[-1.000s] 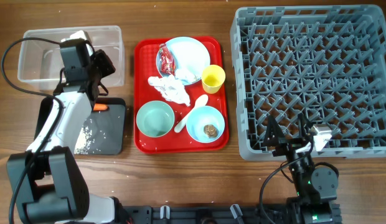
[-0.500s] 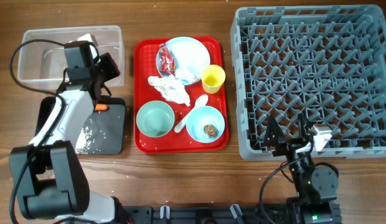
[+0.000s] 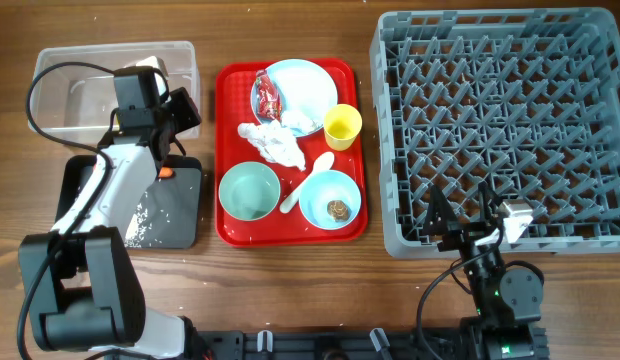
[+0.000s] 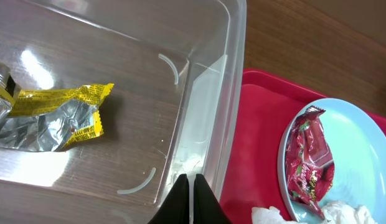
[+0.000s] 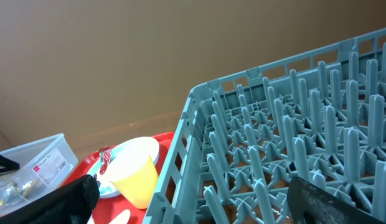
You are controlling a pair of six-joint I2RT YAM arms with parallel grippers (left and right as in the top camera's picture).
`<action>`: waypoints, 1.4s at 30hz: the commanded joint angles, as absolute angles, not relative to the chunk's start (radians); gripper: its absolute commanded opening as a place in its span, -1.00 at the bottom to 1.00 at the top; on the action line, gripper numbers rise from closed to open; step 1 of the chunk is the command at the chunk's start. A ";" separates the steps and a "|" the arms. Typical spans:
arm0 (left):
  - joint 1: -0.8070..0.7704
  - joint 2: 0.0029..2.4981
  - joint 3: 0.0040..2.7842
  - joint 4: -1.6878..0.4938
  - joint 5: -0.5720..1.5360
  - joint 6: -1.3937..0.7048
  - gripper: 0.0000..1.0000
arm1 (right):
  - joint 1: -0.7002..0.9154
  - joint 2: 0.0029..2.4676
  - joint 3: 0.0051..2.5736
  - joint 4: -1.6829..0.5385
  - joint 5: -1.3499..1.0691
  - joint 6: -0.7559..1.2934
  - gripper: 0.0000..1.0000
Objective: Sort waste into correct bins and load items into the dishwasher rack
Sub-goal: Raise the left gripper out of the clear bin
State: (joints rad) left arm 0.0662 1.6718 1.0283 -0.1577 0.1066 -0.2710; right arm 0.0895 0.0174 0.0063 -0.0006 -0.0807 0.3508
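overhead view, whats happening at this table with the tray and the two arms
A red tray is being cleared. The left arm hangs over the clear tub's rim, jaws shut on it; a yellow wrapper lies in the tub. Rice and a carrot are in the black tray. A red wrapper, tissues and all the dishes are on the red tray. The rack holds nothing; the right arm sits at its front edge, jaws open.
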 commanded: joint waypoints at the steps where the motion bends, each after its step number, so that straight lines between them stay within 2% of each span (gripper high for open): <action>1: 0.064 1.684 1.040 -0.172 0.111 -0.268 -0.92 | 0.093 0.010 0.005 0.002 -0.067 0.343 0.99; 23: 0.063 1.683 1.040 -0.260 0.112 -0.268 -0.92 | 0.093 0.010 0.005 0.002 -0.067 0.343 0.99; 42: 0.035 1.643 1.041 -0.180 0.127 -0.269 -0.92 | 0.093 0.010 0.005 0.002 -0.067 0.344 1.00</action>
